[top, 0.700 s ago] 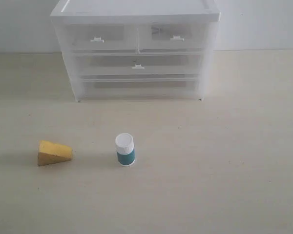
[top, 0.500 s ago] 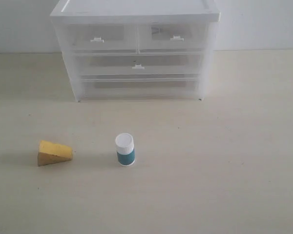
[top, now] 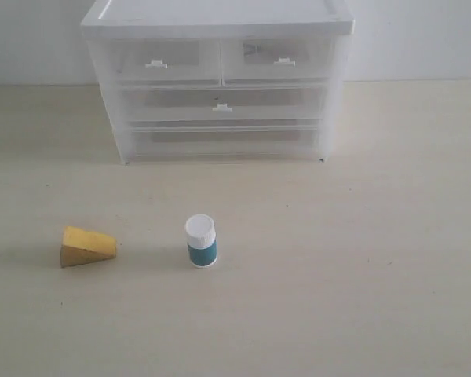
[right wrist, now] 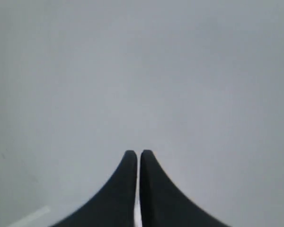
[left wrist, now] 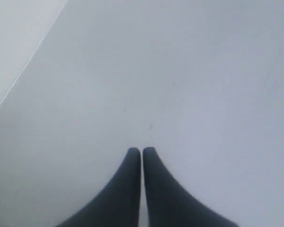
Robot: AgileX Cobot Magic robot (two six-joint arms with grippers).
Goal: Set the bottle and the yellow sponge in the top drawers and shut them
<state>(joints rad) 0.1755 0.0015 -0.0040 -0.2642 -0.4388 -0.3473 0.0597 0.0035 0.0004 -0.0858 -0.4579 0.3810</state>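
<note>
Nothing on the table has shifted. The left end effector (left wrist: 141, 150) and right end effector (right wrist: 138, 152) hover pinched closed, empty. The bottle (top: 201, 242) and yellow sponge (top: 87, 246) sit on the counter (top: 361, 267), well apart from both; the top drawers (top: 166, 61) look unopened, so the task seems unstarted.

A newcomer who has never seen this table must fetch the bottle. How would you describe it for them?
Start at the white drawer unit at the back of the table. In front of it the bottle stands upright, right of the yellow sponge in the exterior view. It alone has a white cap and teal label.
</note>
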